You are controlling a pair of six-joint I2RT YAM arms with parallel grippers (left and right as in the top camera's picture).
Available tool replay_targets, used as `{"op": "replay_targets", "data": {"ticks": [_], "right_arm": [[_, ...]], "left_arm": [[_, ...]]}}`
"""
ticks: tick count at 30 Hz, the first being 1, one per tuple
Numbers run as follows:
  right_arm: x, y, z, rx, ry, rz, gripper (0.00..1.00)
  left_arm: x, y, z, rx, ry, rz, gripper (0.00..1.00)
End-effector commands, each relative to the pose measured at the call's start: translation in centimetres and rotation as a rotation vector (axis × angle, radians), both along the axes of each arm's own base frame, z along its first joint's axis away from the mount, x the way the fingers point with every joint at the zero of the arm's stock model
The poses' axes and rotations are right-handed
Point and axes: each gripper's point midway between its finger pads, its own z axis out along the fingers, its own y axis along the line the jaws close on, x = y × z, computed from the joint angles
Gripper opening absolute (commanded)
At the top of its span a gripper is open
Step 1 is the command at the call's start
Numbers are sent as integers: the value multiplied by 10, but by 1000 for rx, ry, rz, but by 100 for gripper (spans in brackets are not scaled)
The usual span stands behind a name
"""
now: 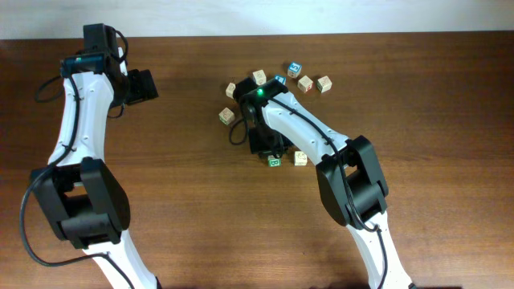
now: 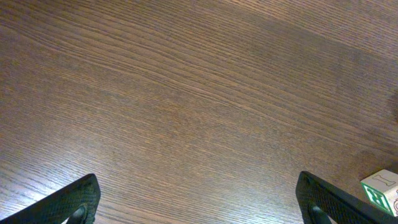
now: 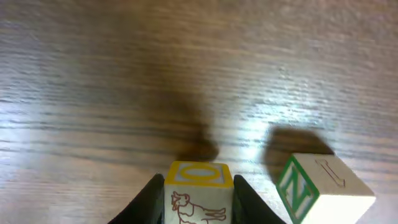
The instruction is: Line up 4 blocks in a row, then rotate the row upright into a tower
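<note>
**Right pincer clamps a block while the left pincer stands wide open**

The right pincer (image 3: 198, 202) is clenched on a yellow-topped block (image 3: 199, 175), with one finger pressed against each side of it. The block's top face carries a yellow ring, and the face toward the wrist camera shows a red-brown animal drawing. I cannot tell whether it rests on the tabletop (image 3: 93, 74) or is lifted off it. To its right in that view, near but not touching, a green N block (image 3: 320, 193) sits on the wood, turned corner-on to the camera.

From overhead, the right arm (image 1: 309, 128) reaches to the middle of the tabletop, and the held block shows at its pincer's tip. A pale block lies just beside the pincer's tip. Beyond the arm, more blocks are scattered in a loose arc. These include a blue-faced block (image 1: 295, 69), a pair of beige blocks (image 1: 305, 83) side by side, and a lone beige block (image 1: 227, 116) to the left of the arm.

The left pincer (image 1: 140, 86) is released, with its fingers spread wide and only bare wood showing between them. It hangs at the far left, well apart from the arc of blocks. In its wrist view, a corner block (image 2: 380, 190) with green print shows at the lower right edge
</note>
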Motion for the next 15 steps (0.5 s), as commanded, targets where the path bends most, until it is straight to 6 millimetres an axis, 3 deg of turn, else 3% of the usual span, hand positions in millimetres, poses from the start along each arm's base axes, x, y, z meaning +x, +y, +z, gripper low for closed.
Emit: {"op": "replay_targets", "data": {"ticks": [1, 4, 7, 10, 11, 13, 15], "right_arm": [[1, -13, 3, -73, -23, 8, 29], [3, -20, 4, -100, -30, 6, 30], [7, -27, 5, -95, -27, -14, 49], [13, -17, 18, 2, -9, 2, 52], [24, -15, 32, 21, -44, -6, 53], [68, -7, 63, 106, -199, 17, 57], [108, -3, 68, 162, -338, 7, 57]], "left_arm": [[3, 3, 7, 10, -17, 17, 99], [2, 3, 7, 9, -14, 17, 99], [2, 1, 7, 3, -15, 14, 99], [2, 2, 7, 4, -16, 14, 99], [2, 2, 7, 4, -16, 14, 99], [2, 2, 7, 4, -15, 14, 99], [2, 1, 7, 3, -16, 14, 99]]}}
